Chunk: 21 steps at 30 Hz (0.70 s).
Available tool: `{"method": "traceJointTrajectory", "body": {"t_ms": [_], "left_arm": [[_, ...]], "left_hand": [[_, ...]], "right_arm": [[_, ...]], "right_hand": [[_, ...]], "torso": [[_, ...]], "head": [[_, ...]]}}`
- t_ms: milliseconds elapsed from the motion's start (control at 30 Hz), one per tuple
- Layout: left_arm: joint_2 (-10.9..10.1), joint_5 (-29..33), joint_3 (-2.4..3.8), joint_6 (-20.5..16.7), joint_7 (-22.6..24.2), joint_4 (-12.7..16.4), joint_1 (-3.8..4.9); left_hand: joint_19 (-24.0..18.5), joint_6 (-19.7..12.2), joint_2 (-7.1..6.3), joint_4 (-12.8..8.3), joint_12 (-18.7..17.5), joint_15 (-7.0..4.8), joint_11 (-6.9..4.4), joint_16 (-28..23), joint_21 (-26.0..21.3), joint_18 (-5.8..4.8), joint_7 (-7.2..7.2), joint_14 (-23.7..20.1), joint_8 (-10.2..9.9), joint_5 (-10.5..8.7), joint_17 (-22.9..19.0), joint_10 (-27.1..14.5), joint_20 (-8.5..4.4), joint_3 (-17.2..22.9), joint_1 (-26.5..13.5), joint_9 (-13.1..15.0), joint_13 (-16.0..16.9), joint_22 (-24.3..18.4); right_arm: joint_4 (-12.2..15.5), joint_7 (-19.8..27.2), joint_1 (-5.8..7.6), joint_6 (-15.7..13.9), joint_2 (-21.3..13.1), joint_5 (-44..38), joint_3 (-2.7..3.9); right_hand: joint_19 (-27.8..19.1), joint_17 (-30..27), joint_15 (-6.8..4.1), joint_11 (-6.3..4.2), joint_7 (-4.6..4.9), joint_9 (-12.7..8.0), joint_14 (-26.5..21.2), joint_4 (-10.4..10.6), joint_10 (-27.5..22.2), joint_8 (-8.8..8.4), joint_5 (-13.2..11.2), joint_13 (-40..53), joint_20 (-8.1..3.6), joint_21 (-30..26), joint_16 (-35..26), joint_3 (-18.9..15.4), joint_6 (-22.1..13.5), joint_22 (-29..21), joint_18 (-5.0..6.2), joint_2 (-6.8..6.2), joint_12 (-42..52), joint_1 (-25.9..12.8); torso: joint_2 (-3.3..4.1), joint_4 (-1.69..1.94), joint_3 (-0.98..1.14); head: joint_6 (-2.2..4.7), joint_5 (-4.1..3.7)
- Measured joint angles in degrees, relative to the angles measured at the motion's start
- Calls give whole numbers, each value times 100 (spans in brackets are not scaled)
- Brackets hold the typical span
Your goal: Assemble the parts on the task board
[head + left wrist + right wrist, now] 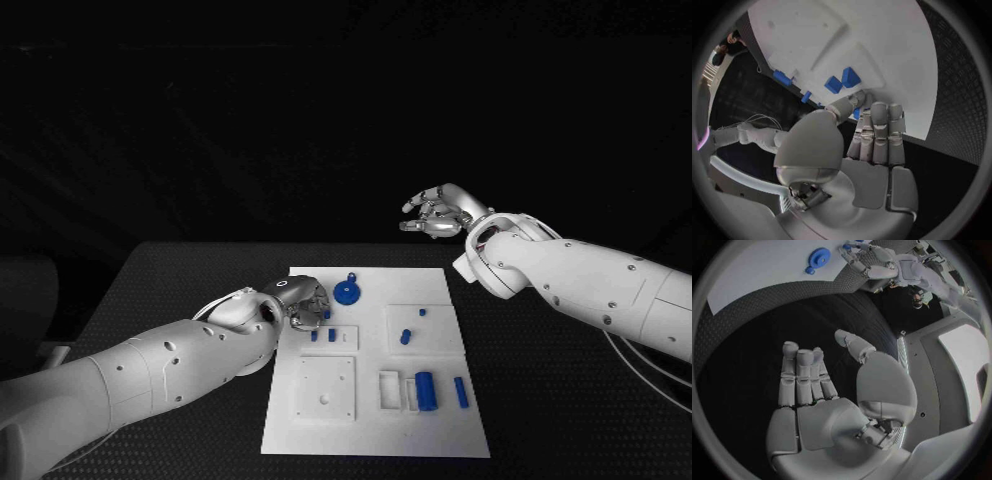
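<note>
1. A black table carries a white board at its middle, long side running from the near edge toward the far edge.
2. The left arm reaches in from the table's near left corner. Its hand sits over the board's left edge, toward its far end.
3. The right arm crosses the table's right side. Its hand is raised past the table's far edge, well apart from the board. In the right wrist view its fingers are straight and lie side by side with the thumb apart, and it holds nothing.
4. In the left wrist view the left hand's fingers lie pressed together, their tips down among small blue parts at the board's edge. Whether thumb and finger still pinch a part cannot be told.
5. A blue gear lies near the board's far edge, just beside the left hand.
6. Two blue blocks stand just beyond the left fingertips. A long blue bar and a thinner peg lie toward the board's near right corner.
7. Judged step: the left hand is letting go of one small part at the board's left edge.
8. To do it well, open fully, draw back without tipping the part, and avoid knocking the neighbouring blocks or the gear. Keep the right hand clear until it is needed.
</note>
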Motion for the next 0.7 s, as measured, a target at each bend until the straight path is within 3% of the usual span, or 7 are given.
{"method": "traceJointTrajectory", "body": {"t_ms": [467, 700], "left_arm": [[-19, 38, -5, -86, 10, -8, -12], [-138, 58, 14, -164, 22, -55, -12]], "left_hand": [[1, -183, -42, 0, 0, 0, 0, 23, 0, -14, -19, 0, -68, 0, -6, 0, 0, 0, 42, -33, 33, -1], [1, -203, -69, -16, -60, 0, 2, 23, 0, -37, 1, 0, -68, 0, -13, -2, 1, 16, 69, -33, 26, -2]], "right_arm": [[-2, 0, -1, 6, -2, -1, 0], [-12, -1, -1, 39, -39, -2, 0]], "right_hand": [[0, 0, 0, 22, 1, 1, 0, 0, -21, 0, 0, -7, 0, 0, 0, 0, 2, 0, 1, 0, -1, 0], [-32, -26, 7, 14, 2, -6, -55, 0, -57, 0, 0, -44, 30, -30, -1, 0, 1, 1, 29, 0, -2, 0]], "torso": [[0, -1, 1], [-3, 0, 1]], "head": [[10, 0], [30, 4]]}}
